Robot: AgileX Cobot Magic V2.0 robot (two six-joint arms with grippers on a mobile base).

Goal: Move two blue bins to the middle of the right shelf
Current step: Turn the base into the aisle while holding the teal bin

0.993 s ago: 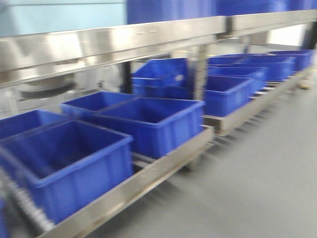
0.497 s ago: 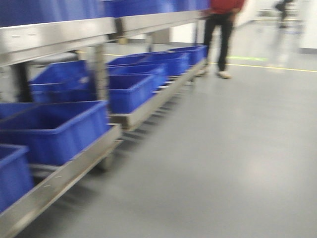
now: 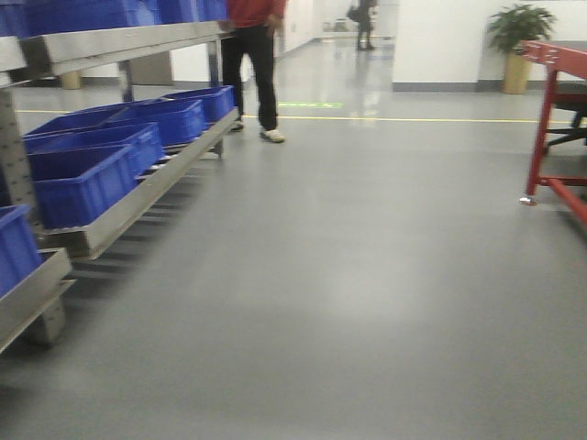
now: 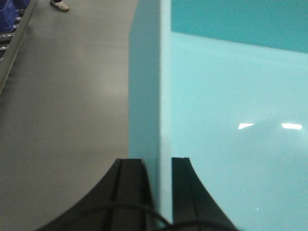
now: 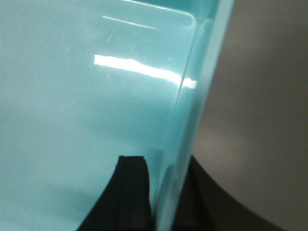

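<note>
Both the left gripper (image 4: 156, 163) and right gripper (image 5: 163, 166) are pinching thin walls of the pale turquoise bin (image 4: 231, 96), well apart from the shelf (image 3: 119, 41). A jolt risks it slipping or clipping the person (image 3: 252, 55) standing beside that shelf.

Swung rightward, sliding the shelf (image 3: 138, 197) and its blue bins (image 3: 83, 179) from centre to 9 o'clock, opening grey floor (image 3: 348, 275) across the middle and bringing in a person (image 3: 252, 64) at 11, a potted plant (image 3: 519, 41) at 1, a red cart (image 3: 550, 119) at 3.
</note>
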